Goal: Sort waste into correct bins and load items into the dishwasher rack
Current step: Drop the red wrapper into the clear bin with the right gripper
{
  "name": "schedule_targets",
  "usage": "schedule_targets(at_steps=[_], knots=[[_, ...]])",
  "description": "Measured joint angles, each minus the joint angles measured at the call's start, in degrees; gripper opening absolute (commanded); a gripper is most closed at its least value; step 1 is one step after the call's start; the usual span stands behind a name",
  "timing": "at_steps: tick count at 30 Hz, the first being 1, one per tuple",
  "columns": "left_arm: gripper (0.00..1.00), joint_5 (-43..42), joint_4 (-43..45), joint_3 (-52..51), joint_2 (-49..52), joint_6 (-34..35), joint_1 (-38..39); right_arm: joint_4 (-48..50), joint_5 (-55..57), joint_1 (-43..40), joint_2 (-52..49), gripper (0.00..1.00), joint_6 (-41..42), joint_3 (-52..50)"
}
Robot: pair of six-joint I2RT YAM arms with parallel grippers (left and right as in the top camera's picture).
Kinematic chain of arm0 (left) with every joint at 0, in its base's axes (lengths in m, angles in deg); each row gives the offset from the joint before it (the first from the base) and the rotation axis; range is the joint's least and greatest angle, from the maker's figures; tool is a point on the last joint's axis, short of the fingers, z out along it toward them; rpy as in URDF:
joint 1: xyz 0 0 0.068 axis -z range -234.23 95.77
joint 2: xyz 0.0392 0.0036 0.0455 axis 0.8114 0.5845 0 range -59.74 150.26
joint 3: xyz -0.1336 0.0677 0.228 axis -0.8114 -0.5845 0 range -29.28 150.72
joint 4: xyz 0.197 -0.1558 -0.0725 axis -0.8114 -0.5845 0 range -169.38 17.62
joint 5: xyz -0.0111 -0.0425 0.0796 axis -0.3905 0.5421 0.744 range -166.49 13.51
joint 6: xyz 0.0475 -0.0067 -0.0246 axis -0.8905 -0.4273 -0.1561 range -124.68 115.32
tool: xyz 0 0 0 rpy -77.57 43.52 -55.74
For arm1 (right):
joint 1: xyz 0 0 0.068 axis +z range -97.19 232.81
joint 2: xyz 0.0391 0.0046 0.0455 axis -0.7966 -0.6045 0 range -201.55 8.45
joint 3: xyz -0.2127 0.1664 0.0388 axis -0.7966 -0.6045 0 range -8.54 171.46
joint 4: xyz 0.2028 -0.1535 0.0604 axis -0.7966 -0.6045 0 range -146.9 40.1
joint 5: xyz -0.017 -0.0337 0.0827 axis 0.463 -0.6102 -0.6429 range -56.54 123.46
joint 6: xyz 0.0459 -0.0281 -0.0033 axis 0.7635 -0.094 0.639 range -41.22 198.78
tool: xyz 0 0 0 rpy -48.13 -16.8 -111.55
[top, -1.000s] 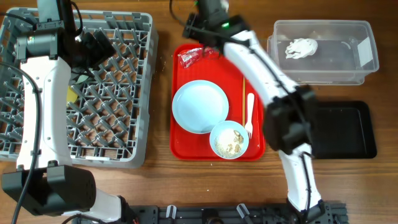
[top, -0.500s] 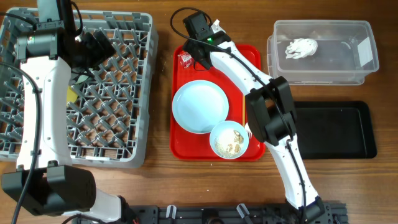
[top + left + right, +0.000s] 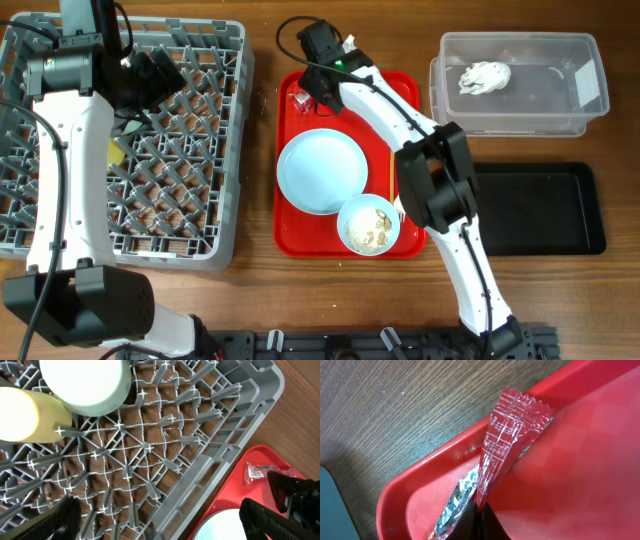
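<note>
The worktop [image 3: 258,300] is a mid-brown wooden surface with a fine, straight grain that runs left to right in the overhead view. Lighting is even and comes from above. Shadows on the wood are soft and lie close to whatever casts them. A dark rail [image 3: 340,345] runs along the near edge. It is probably a fitted fixture, but its detail is too small to confirm.

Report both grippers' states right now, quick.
Left gripper: open, empty, above the rack.
Right gripper: shut on the wrapper in the red tray.
</note>
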State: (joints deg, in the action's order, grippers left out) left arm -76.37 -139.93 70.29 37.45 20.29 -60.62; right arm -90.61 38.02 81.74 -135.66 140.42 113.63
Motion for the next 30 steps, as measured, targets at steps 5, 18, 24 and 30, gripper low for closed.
schedule_targets(at_steps=[5, 18, 24, 30], knots=[[1.00, 0.00, 0.00, 0.00, 0.00, 0.00, 0.00, -1.05, -0.66, -3.19, 7.21, 0.04, -2.71, -0.68], [1.00, 0.00, 0.00, -0.02, 0.00, 0.00, 0.00, -19.32, -2.95, -34.82, 26.67, 0.44, -10.12, -0.24], [1.00, 0.00, 0.00, 0.00, 0.00, 0.00, 0.00, -19.74, -6.51, -38.77, 24.85, 1.00, -12.68, -1.03], [1.00, 0.00, 0.00, 0.00, 0.00, 0.00, 0.00, -21.33, -15.37, -39.12, 25.09, 1.00, -20.39, -1.03]])
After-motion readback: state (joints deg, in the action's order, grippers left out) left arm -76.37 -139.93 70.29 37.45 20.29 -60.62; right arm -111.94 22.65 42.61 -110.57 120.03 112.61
